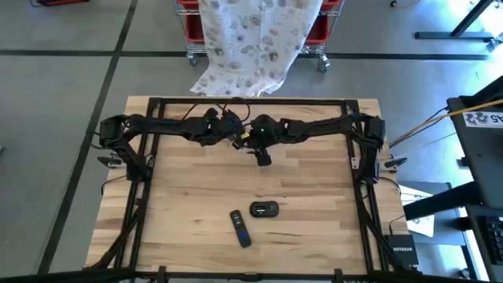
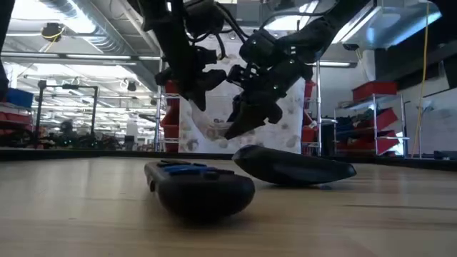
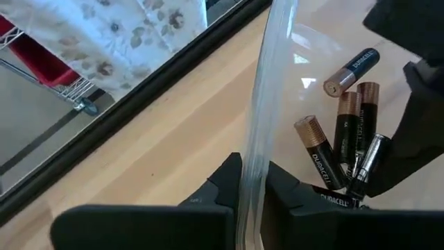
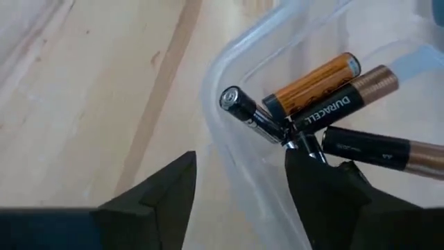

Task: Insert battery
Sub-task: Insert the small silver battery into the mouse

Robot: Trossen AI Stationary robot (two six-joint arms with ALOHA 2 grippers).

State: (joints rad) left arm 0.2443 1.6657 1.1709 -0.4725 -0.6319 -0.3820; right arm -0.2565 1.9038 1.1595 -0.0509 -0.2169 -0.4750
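**Inspector:** Position of the grippers?

**Assistant:** Both are at the far middle of the table (image 1: 196, 189), meeting over a clear bin (image 3: 267, 104). The left gripper (image 3: 251, 191) has its fingers pinched on the bin's wall, one finger each side of it. The right gripper (image 4: 239, 184) has its fingers apart, straddling the bin's rim; one finger (image 4: 319, 187) is inside, touching the batteries (image 4: 326, 87).

**Inspector:** And the batteries?

**Assistant:** Several lie loose in the bin, crossed over one another, black and copper. None is gripped.

**Inspector:** The device?

**Assistant:** The remote (image 1: 240, 228) lies near the front edge of the table, well apart from the grippers. Just beside it, to its right, lies a dark oval cover (image 1: 264, 209). In the low view the two lie close together but apart.

**Inspector:** Surroundings?

**Assistant:** A patterned cloth (image 1: 255, 39) hangs over a red cart beyond the table's far edge.
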